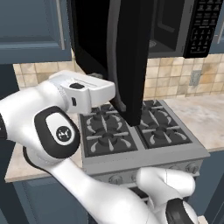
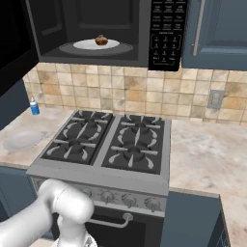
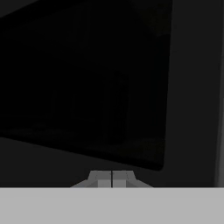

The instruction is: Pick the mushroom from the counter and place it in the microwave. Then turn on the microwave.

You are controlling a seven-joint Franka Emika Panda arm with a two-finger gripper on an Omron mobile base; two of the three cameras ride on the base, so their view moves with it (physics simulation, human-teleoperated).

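Right base view: microwave (image 2: 96, 34), door open, contains white dish (image 2: 91, 45) bearing mushroom (image 2: 101, 40). Tabletop (image 2: 212, 159) left of stove: empty plate (image 2: 21, 141), blue bottle (image 2: 34, 107). Hand view: jaws pressed together, gripper (image 3: 112, 179) empty.

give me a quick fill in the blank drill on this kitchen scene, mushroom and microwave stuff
1. The mushroom sits on a white plate inside the ____.
2. The microwave door is ____.
3. The gripper fingertips are ____, facing the dark door.
4. The small blue bottle stands on the counter to the ____ of the stove.

Missing words: microwave; open; shut; left
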